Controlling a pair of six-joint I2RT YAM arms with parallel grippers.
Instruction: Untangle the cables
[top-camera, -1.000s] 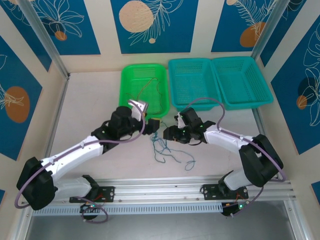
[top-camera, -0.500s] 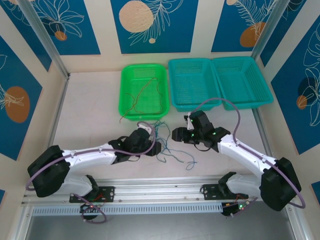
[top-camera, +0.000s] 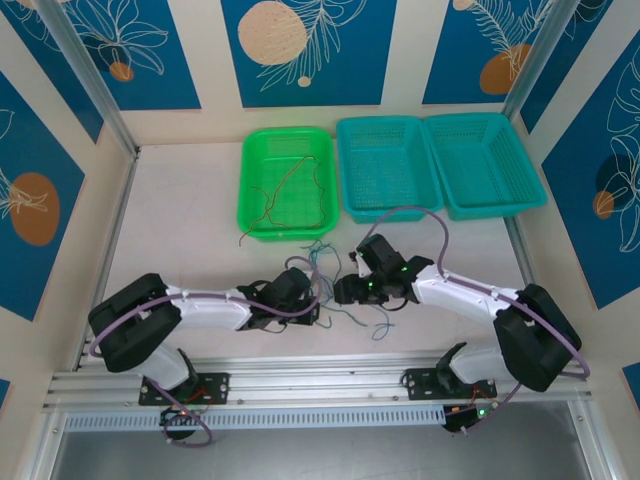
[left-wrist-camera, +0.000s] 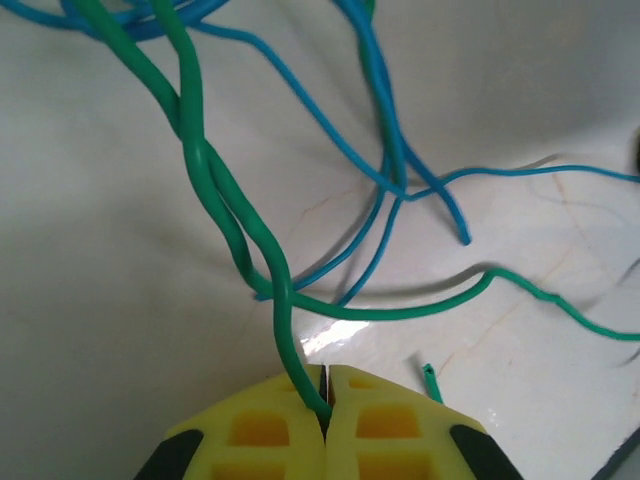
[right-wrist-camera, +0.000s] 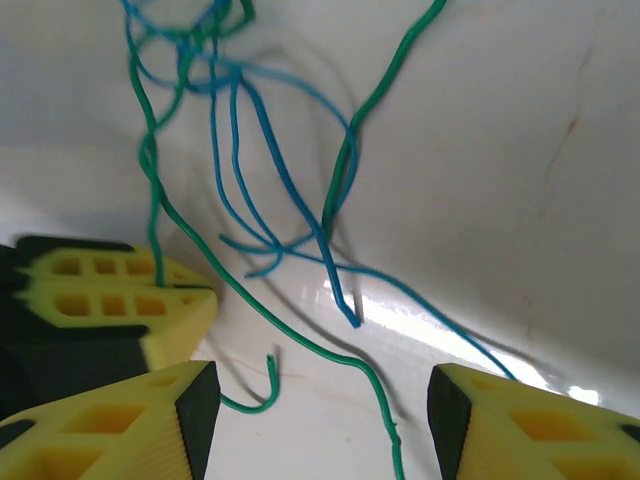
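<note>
green basket (top-camera: 246, 190): one red-brown cable (top-camera: 285, 183) inside
left fingers (left-wrist-camera: 262, 432): clenched on green cable (left-wrist-camera: 281, 310)
right fingers (right-wrist-camera: 110, 425): released, above bench (right-wrist-camera: 500, 150)

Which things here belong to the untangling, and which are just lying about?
In the job:
- green wire, pinched in the shut left gripper
- blue wires crossing it
- open right gripper
- brown wire in the green basket

Lying about:
- teal basket
- second teal basket
</note>
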